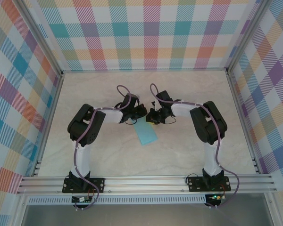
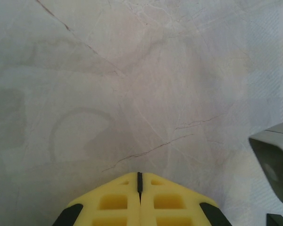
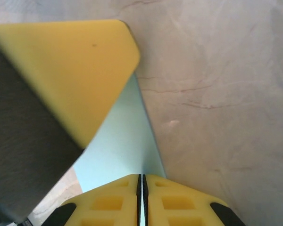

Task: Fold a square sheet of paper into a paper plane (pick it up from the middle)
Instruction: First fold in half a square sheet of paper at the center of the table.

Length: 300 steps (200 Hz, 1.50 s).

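The light-blue sheet of paper (image 1: 146,133) sits in the middle of the table, just in front of both grippers. In the right wrist view the paper (image 3: 122,150) runs up from between the yellow fingers of my right gripper (image 3: 142,177), which is slightly open. My left gripper (image 2: 139,175) is shut, with bare marble ahead of it and no paper showing between its fingers. From above, the left gripper (image 1: 140,113) and right gripper (image 1: 152,117) stand close together, tip to tip. One yellow finger of the right gripper overlaps the paper's upper right.
The marble-patterned table (image 1: 104,155) is walled by checked panels on three sides. An aluminium rail (image 1: 146,181) carries both arm bases along the near edge. A grey part of the right arm (image 2: 276,160) shows at the right edge of the left wrist view.
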Motion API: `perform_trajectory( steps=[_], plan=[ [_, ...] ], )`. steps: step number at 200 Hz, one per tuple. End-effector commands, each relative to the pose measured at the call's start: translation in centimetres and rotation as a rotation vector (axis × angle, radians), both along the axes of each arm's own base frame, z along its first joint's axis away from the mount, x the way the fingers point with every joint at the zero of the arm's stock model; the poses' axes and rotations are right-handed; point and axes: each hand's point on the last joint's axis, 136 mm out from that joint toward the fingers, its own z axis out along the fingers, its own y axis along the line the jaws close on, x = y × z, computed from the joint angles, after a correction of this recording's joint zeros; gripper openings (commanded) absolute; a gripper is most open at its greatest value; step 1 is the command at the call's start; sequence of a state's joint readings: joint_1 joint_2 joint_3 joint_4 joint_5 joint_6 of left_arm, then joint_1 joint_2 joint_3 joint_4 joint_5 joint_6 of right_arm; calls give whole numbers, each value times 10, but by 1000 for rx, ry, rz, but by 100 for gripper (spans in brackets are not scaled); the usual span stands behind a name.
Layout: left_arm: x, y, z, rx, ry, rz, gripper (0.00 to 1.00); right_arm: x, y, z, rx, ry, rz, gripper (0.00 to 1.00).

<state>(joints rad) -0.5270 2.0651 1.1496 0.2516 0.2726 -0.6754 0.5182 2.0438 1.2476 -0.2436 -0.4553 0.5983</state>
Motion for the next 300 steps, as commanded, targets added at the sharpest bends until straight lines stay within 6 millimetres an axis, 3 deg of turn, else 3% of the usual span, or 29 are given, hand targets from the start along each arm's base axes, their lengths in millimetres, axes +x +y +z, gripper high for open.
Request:
perform_trajectory(
  steps=[1,47,84,148,167,191,225,263,300],
  plan=[
    [-14,23,-34,82,78,18,5,2,3,-3,-1,0,-6,12],
    [-14,30,-38,115,85,40,4,-35,-5,-6,38,80,34,12],
    [-14,36,-43,143,96,55,4,-66,-22,-3,18,116,43,13],
    [-14,37,-45,156,102,53,4,-126,-59,-15,-42,204,27,13],
    [-14,36,-45,154,102,49,4,-134,-66,-9,-52,194,30,13],
    [-16,36,-45,152,103,42,4,-116,-57,18,-15,107,31,13],
    [-16,34,-43,146,103,32,4,-57,-32,50,24,-50,-8,13],
    [-16,31,-41,135,108,24,4,-16,-9,36,40,-45,-41,13],
    [-13,26,-32,110,103,14,5,-20,-9,11,10,16,-23,13]
  ],
)
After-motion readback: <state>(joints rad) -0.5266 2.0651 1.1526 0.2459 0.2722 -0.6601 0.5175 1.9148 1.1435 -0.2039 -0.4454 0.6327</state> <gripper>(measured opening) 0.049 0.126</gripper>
